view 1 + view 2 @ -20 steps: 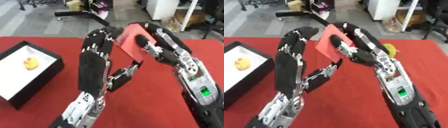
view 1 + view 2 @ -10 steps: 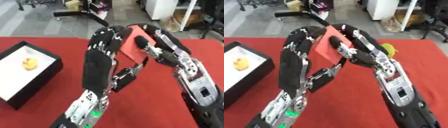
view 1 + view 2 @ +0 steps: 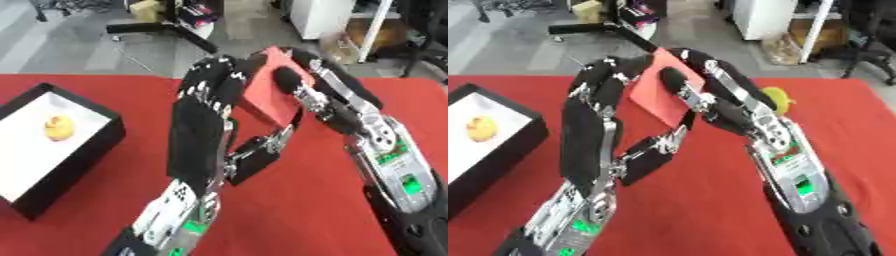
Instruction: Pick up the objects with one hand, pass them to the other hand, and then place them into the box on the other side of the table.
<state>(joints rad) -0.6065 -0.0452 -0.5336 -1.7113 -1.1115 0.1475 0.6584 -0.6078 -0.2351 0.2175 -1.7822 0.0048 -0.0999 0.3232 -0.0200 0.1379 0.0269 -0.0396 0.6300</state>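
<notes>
A red block (image 3: 269, 92) is held up above the red table, between both hands. My right hand (image 3: 337, 102) comes in from the lower right; its fingers and thumb are curled round the block's right side. My left hand (image 3: 199, 132) rises from the lower left. Its fingers (image 3: 610, 75) curl against the block's left edge and its thumb (image 3: 258, 152) reaches up under the block's lower edge. The black box (image 3: 83, 152) with a white inside stands at the left and holds a small yellow object (image 3: 58, 128).
A yellow-green object (image 3: 777, 96) lies on the red table (image 3: 297, 200) at the right, partly hidden behind my right arm. Beyond the table's far edge is grey floor with a wheeled stand, white furniture and a chair.
My left hand has closed in on the red block, its fingers curling onto the left edge and its thumb rising under it. My right hand has kept hold of the block.
</notes>
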